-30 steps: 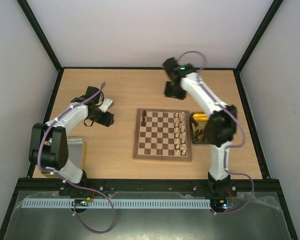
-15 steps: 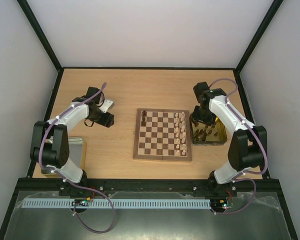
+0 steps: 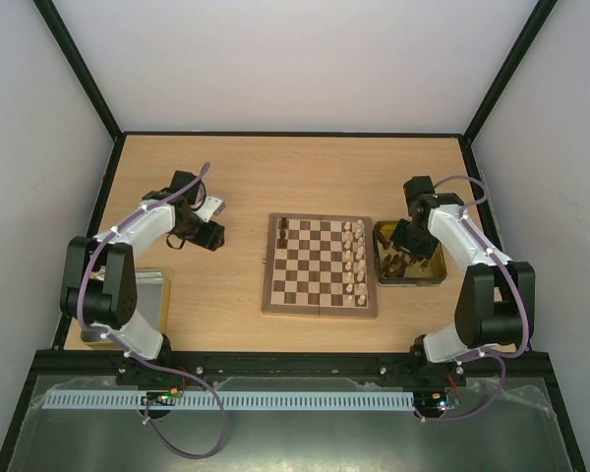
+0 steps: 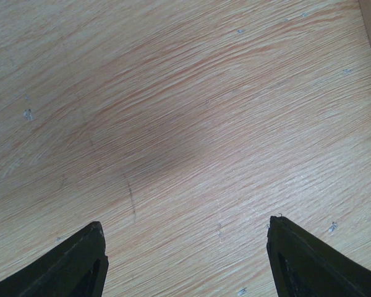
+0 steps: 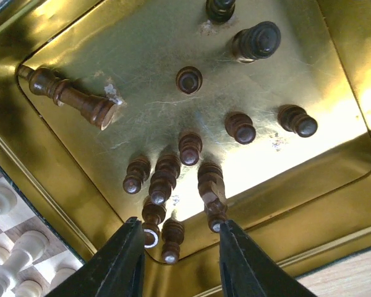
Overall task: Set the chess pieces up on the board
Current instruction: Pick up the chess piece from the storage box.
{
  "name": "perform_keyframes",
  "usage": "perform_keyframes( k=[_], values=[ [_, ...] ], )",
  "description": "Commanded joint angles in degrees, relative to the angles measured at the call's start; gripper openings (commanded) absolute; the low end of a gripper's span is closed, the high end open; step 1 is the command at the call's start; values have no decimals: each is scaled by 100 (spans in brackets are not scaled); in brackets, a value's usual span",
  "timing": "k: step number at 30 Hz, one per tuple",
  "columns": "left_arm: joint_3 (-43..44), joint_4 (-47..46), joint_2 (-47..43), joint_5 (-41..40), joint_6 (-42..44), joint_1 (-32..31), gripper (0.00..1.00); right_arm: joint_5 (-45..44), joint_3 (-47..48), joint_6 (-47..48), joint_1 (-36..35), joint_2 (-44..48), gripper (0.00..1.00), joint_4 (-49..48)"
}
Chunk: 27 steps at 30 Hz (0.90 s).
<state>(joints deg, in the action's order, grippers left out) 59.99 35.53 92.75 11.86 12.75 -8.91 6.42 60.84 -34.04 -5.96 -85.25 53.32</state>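
Observation:
The board [image 3: 315, 285] lies mid-table, with cream chess pieces [image 3: 353, 258] lined along its right columns and two dark pieces [image 3: 283, 232] at its far left corner. Several dark chess pieces [image 5: 190, 148] stand in a shiny yellow tray [image 5: 297, 185]; one [image 5: 71, 98] lies on its side. My right gripper [image 5: 179, 230] hovers open just above the tray's middle, with a dark piece [image 5: 172, 240] below the gap between its fingers, which touch nothing. My left gripper [image 4: 185, 229] is open over bare wood, left of the board.
The yellow tray [image 3: 428, 273] sits right beside the board's right edge. A grey tray [image 3: 153, 295] rests by the left arm's base. Cream pieces [image 5: 12, 260] show at the right wrist view's lower left. Black frame posts ring the table.
My right arm has swung from the far side of the table down over the yellow tray, and its jaws have narrowed. The left arm has not moved.

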Motion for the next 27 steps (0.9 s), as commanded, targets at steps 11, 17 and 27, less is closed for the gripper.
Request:
perform_keyframes(
  k=[11, 17, 27],
  values=[
    [87, 128, 50, -63, -36, 38, 71, 143, -151, 49, 122, -53, 29, -222],
    [114, 118, 131, -23, -36, 38, 71, -56, -307, 3, 191, 145, 28, -190],
    [166, 123, 234, 27, -36, 29, 71, -41, 78, -209, 1135, -245, 28, -550]
  ],
)
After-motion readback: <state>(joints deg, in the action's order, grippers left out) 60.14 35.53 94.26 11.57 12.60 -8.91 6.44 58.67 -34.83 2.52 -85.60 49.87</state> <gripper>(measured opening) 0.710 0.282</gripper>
